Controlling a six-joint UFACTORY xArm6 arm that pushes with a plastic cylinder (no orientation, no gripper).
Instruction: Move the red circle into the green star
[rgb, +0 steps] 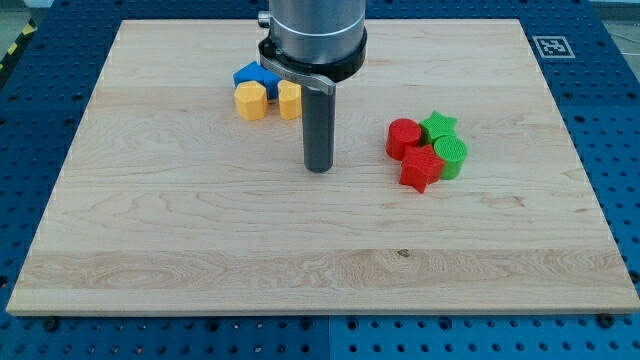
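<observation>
Tip (318, 168) upright, left of red circle (403, 137)

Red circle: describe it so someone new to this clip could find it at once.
On the wooden board, look at the view's right half, where four red and green blocks huddle together. The red circle is the leftmost of them, touching the green star on its right and the red star below. It alone is both red and round; my tip stands apart to its left.
</observation>
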